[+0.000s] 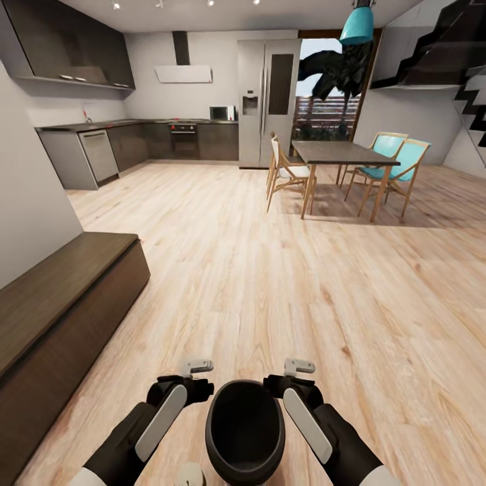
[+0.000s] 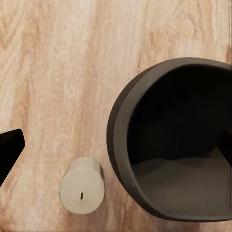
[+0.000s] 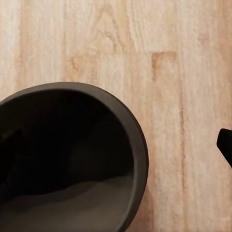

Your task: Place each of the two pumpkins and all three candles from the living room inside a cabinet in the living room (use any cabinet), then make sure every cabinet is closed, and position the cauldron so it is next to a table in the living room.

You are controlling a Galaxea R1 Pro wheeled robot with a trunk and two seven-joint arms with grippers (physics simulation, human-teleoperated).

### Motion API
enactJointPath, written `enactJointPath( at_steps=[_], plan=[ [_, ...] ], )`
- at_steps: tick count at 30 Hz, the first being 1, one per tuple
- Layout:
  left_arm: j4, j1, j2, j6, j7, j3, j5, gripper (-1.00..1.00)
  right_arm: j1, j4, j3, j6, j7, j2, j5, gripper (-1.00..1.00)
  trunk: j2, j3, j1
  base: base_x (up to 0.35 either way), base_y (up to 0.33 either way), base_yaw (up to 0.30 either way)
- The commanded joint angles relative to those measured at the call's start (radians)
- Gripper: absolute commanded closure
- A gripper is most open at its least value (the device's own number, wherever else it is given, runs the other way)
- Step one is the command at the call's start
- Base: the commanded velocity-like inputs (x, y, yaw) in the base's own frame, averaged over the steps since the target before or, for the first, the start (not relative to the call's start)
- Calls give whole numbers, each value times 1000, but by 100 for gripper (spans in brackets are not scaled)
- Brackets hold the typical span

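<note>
Cauldron [image 1: 244,432]: matte black, wide mouth up, low in the head view between the two forearms; looks empty inside. Whether it sits on the wood floor [image 1: 270,270] or is carried just above it, I cannot tell.
Left gripper [image 1: 196,378]: just beside the cauldron's left flank, wrist camera looking down past the rim [image 2: 121,125]. One dark fingertip shows at that picture's edge; finger spread not readable, and no finger is seen touching the pot.
Right gripper [image 1: 289,376]: just beside the right flank, mirror of the left. A dark fingertip sliver at the frame edge, apart from the rim [image 3: 137,145]; spread or pressed together, cannot tell.
Key relation: pot centred between both arms, neither clearly nearer. Round mouth, no long axis; a two-sided hold looks the natural choice.
Candle [image 2: 82,186]: pale short cylinder, upright, wick up, on the floor just beside the cauldron on the left arm's side, not touching it. Left arm is the nearer one.
Cabinet [image 1: 61,304]: long low dark wood unit along the left wall, fronts appear shut.
Beyond: dining table [image 1: 347,154] with chairs and the kitchen, well apart.
Judgement: cauldron placement not yet done.
</note>
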Motion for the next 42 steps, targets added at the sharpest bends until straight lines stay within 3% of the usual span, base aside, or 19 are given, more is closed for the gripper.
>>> enactJointPath(
  at_steps=[1, 5, 8, 20, 26, 35, 40, 42],
  plan=[
    [15, -1, -10, -18, 10, -14, 8, -100, -1, -1, 2, 1, -10, -1, -9, -100, -8, -4, 4, 0, 0, 0],
    [70, -6, -37, -60, 10, -31, 5, -100, 0, 1, 2, 3, -10, -1, -10, -100, -36, -17, 19, 0, 0, 0],
    [79, -7, -41, -66, 10, -33, 4, -100, -1, 2, 2, 4, -10, -1, -11, -100, -57, -26, 31, 0, 0, 0],
    [83, -7, -43, -70, 10, -34, 4, -100, -1, 4, 1, -2, -18, 4, -12, -100, -141, -64, 77, 0, 0, 0],
    [83, -9, -42, -72, 10, -33, 4, -100, -1, 129, 2, -4, -21, 5, -12, -100, -183, -82, 100, 0, 0, 0],
    [83, -9, -43, -72, 10, -33, 4, -100, -1, 162, 2, -7, -18, 5, -11, -100, -246, -111, 134, 0, 0, 0],
    [85, -9, -44, -78, 10, -34, 5, -100, -1, 164, 3, -9, -17, 5, -10, -100, -247, -130, 136, 0, 0, 0],
    [95, -9, -46, -110, 10, -40, 6, -100, -1, 165, 3, -10, -15, 5, -9, -100, -247, -138, 137, 0, 0, 0]
  ],
)
